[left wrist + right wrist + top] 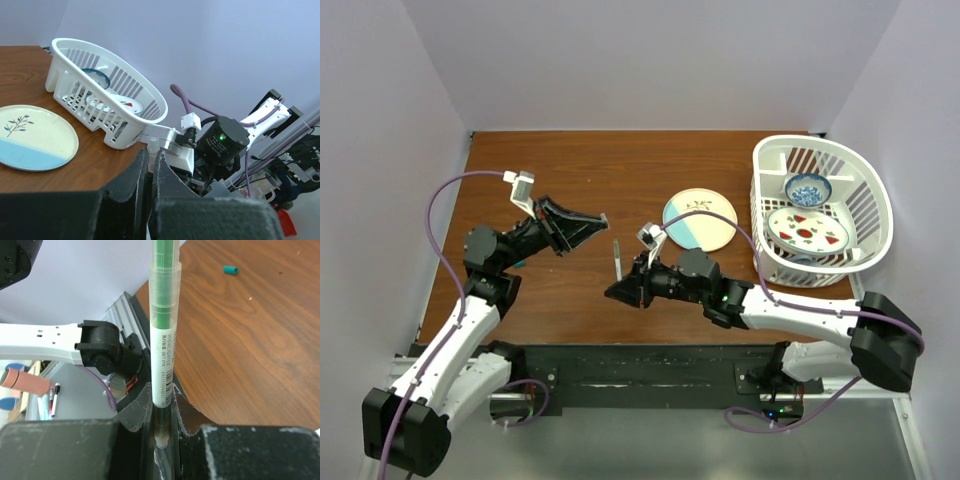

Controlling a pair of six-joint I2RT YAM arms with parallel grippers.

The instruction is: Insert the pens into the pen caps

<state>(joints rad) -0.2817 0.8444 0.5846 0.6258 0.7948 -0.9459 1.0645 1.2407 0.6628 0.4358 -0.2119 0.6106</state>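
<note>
Mid-table, right gripper (161,405) clamped on green highlighter (163,340), barrel jutting past its tips, green cap (230,270) loose on table (260,350) well apart, left gripper (151,170) pressed together, possibly pinching something pale, I can't tell.

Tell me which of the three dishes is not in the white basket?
The cream-and-blue plate with the sprig: it lies flat on the table, while the blue bowl and the red-spotted plate sit inside the basket.

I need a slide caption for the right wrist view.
Right gripper clamps a green-cored pen; a green cap lies apart on the table.
</note>
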